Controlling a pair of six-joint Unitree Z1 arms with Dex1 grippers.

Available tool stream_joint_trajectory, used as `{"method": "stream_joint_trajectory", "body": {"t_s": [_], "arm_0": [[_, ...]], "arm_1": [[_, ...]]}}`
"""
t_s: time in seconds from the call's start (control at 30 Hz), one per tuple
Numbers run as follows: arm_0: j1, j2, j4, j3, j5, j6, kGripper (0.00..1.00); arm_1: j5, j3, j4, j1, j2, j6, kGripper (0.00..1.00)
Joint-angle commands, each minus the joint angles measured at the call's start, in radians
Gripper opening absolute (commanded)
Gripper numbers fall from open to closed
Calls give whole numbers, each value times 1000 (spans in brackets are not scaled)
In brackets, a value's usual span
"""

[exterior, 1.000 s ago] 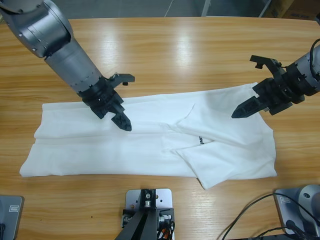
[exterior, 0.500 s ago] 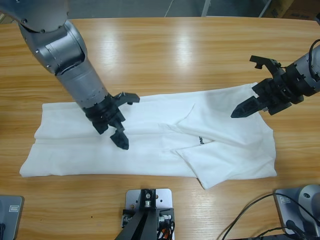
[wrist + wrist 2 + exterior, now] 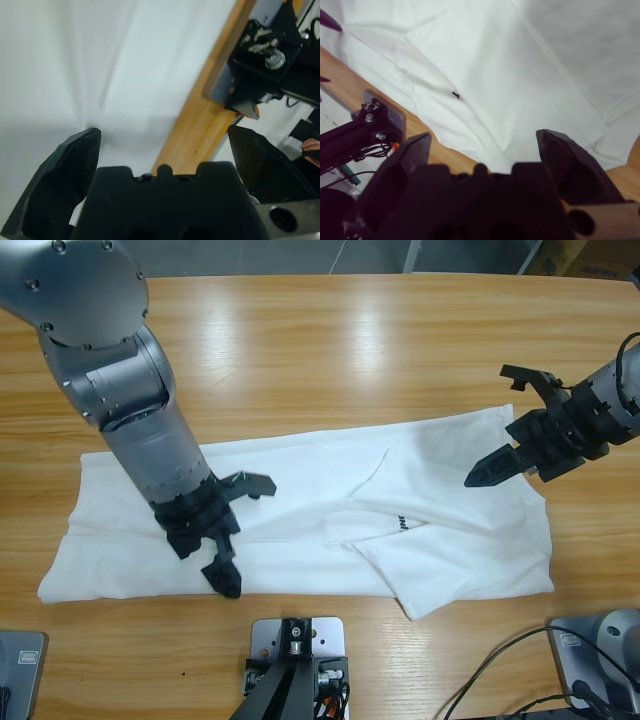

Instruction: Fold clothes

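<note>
**White T-shirt spread on the counter, both claws released above it**

The white T-shirt (image 3: 300,510) lies flat along the wooden counter (image 3: 340,340), stretched lengthwise from one end to the other and partly folded over itself. Near its middle a flap of cloth crosses at an angle, and small dark lettering (image 3: 403,524) shows beside that fold — too small to read.

The left arm (image 3: 120,390) reaches down over the shirt's near-left part. Its left claw (image 3: 232,535) stands released, the two black jaws spread wide: one jaw tip sits at the shirt's near edge, the other is raised further in over the cloth. In the left wrist view the jaws frame white cloth on one side and a strip of bare counter on the other, with nothing between them; whether the lower jaw tip actually touches the fabric is hard to say from these angles.

The right arm (image 3: 610,400) comes in over the shirt's far-right corner. Its right claw (image 3: 502,420) is also released — one jaw points down toward the cloth just right of the lettering, the other lifts up and away over bare wood. The right wrist view looks across the folded shirt (image 3: 520,75) toward its near edge, with the dark lettering (image 3: 455,94) visible as a tiny mark.
</note>
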Motion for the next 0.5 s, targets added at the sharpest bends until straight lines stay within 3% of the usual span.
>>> {"method": "stream_joint_trajectory", "body": {"t_s": [0.03,0.23,0.3,0.33,0.37,0.4,0.43,0.5], "arm_0": [[-35,-51,41,90,13,-54,968],[-12,-218,-4,98,205,-256,989],[19,-271,-28,98,281,-312,974],[33,-285,-28,99,325,-340,944],[49,-297,-27,102,352,-366,838],[64,-311,-26,110,366,-389,663],[80,-319,-27,121,377,-413,576],[130,-319,-60,167,390,-496,572]], "arm_1": [[-7,50,-9,12,-15,23,849],[-11,74,-37,12,-42,41,818],[-22,88,-57,12,-50,42,568],[-30,99,-75,12,-57,42,496],[-24,104,-92,12,-58,42,453],[-22,103,-94,12,-58,42,445],[-23,103,-95,12,-60,42,448],[-27,105,-99,12,-61,42,454]]}}
